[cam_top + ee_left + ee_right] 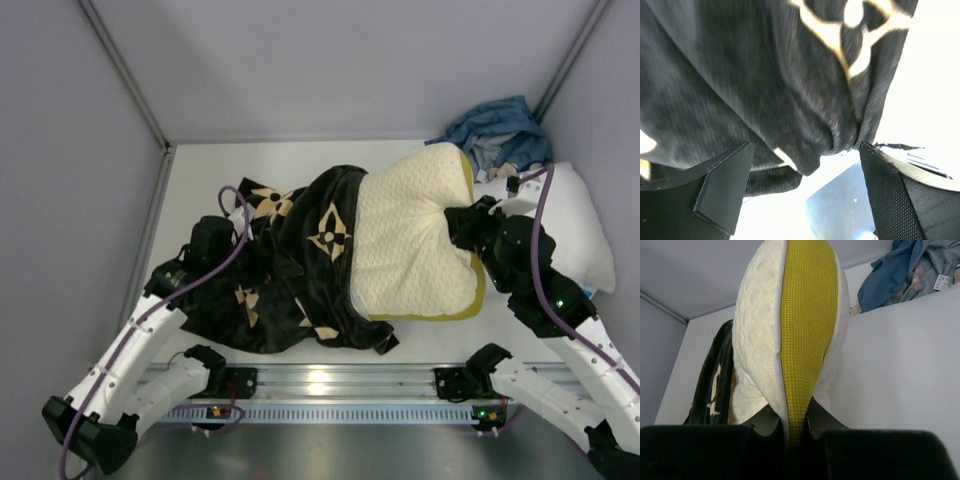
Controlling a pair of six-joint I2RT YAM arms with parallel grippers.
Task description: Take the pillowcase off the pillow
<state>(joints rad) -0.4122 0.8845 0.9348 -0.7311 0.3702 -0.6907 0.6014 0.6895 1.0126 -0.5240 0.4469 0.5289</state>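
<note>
Black fabric with tan flower prints, the pillowcase (pixel 290 270), lies bunched over the left part of the pillow (pixel 415 245), whose cream quilted right part is already bare and held up off the tabletop (pixel 200 170). The right end effector (pixel 790 422) is clamped on the pillow's olive-yellow edge trim (pixel 807 330), its 2 fingers pinched tight on the seam. The left end effector (pixel 802 180) stands with its jaws wide apart. A fold of the pillowcase hangs between them, gripped by neither.

Trouble most likely starts there. If the left jaws close on too shallow a fold, the plush cloth may slip out under the pull and the cover will not move. If they bite too deep, they may catch the pillow inside along with the cover, so both arms would tug the same thing and nothing slides off. The right hold is on a narrow strip of trim. A hard pull from the left could drag it free, and the whole pillow would follow the cover leftward. The case is also heaped in thick folds near the left arm, where a loop could snag on the arm's cable (pixel 244 222).
</note>
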